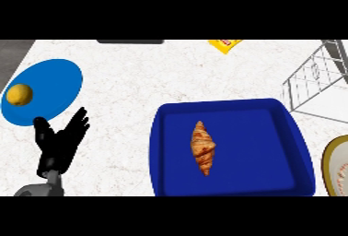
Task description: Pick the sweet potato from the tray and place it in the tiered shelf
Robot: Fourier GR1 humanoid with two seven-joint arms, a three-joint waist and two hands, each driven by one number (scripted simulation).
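A brown, spindle-shaped sweet potato [203, 147] lies lengthwise in the middle of a dark blue tray [285, 120] at the centre right of the counter. The wire tiered shelf [318, 80] stands at the upper right, partly cut off by the view's edge. My left hand [60, 143] rests open at the lower left, fingers straight and pointing up, well to the left of the tray and holding nothing. My right hand does not show.
A blue plate [51, 85] with a yellow round fruit [20, 94] lies at the upper left. A yellow packet [225, 44] sits at the far edge. A cream plate [336, 163] pokes in at the right edge.
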